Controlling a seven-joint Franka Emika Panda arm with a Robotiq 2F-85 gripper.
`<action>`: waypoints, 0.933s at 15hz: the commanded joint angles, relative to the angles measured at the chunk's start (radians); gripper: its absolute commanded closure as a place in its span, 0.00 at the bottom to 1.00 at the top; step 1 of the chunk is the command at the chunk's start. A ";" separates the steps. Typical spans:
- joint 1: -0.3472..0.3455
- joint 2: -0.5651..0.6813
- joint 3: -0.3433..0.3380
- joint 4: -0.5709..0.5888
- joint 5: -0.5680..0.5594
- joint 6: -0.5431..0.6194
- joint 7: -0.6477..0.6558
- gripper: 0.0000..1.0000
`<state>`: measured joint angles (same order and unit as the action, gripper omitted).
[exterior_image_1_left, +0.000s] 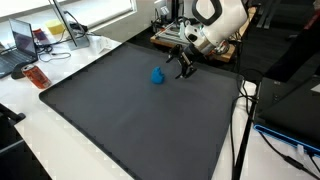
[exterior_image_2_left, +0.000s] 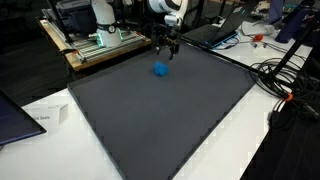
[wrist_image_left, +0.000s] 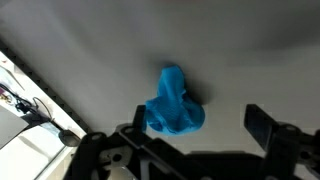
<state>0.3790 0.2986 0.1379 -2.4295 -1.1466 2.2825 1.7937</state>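
Black fingers gape near lumpy blue object, matte mat.

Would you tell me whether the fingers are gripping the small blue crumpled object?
No, the small blue crumpled object lies on the dark grey mat, apart from the open fingers.

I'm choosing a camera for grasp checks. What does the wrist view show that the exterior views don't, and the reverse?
Only the wrist view: the blue object close up, lumpy in shape, framed between the fingers of the open end effector. Only an exterior view: the whole dark mat, the white arm and a laptop on the desk beyond it. Shared: the blue object lying on the mat, with the end effector near it and holding nothing.
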 joint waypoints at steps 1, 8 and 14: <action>-0.044 -0.069 0.024 -0.098 -0.116 0.072 0.111 0.00; -0.107 -0.127 0.036 -0.190 -0.325 0.158 0.273 0.00; -0.150 -0.189 0.042 -0.244 -0.386 0.189 0.266 0.00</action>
<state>0.2643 0.1765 0.1643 -2.6206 -1.4862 2.4344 2.0542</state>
